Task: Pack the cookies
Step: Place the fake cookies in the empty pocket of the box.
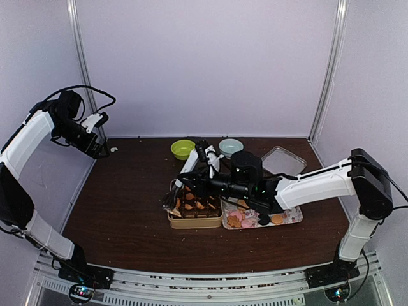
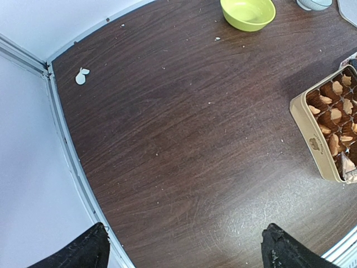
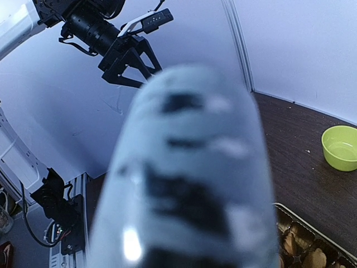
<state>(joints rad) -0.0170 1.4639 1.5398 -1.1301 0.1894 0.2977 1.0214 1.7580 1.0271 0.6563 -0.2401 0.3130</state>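
The cookies are in two places. Tan ones sit in the paper cups of the tan tin point(image 1: 194, 222), also in the left wrist view point(image 2: 310, 134). Orange and pink ones point(image 1: 244, 220) lie on a clear tray point(image 1: 294, 217) to its right. My right gripper point(image 1: 173, 199) reaches over the tin's left edge. A blurred whitish object with black marks point(image 3: 189, 184) fills the right wrist view and hides the fingers. My left gripper point(image 1: 100, 151) is raised at the far left, open and empty, fingertips wide apart point(image 2: 187, 251). It also shows in the right wrist view point(image 3: 129, 77).
A green bowl point(image 1: 183, 148) point(image 2: 248, 12) point(image 3: 340, 148) and a pale blue bowl point(image 1: 230, 146) stand behind the tin. A metal lid or tray point(image 1: 284, 160) lies at the back right. A white scrap point(image 2: 82, 75) lies near the back left corner. Walls enclose the table.
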